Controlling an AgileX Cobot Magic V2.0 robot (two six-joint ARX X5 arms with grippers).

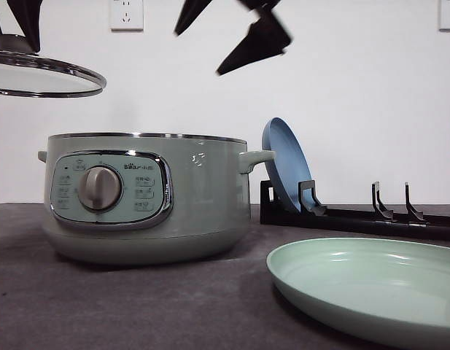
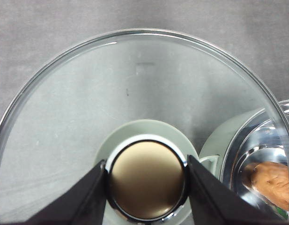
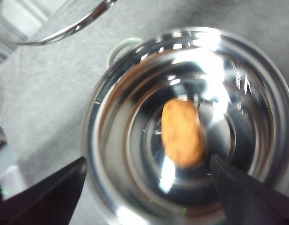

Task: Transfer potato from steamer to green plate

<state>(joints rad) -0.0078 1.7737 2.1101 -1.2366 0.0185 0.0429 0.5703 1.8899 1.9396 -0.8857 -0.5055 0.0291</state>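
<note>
Inside pale sage-green electric steamer [image 1: 148, 197] on grey bench [image 1: 137, 306]: oval orange-brown potato [image 3: 182, 132], lying on shiny steel bottom. Right end effector [image 3: 149, 187] above it, spread wide, empty. Left end effector [image 2: 146, 185] clamped on knob of round glass lid [image 2: 78, 117], held aloft beside pot. Pale mint green plate [image 1: 370, 288] just right of steamer.
</note>
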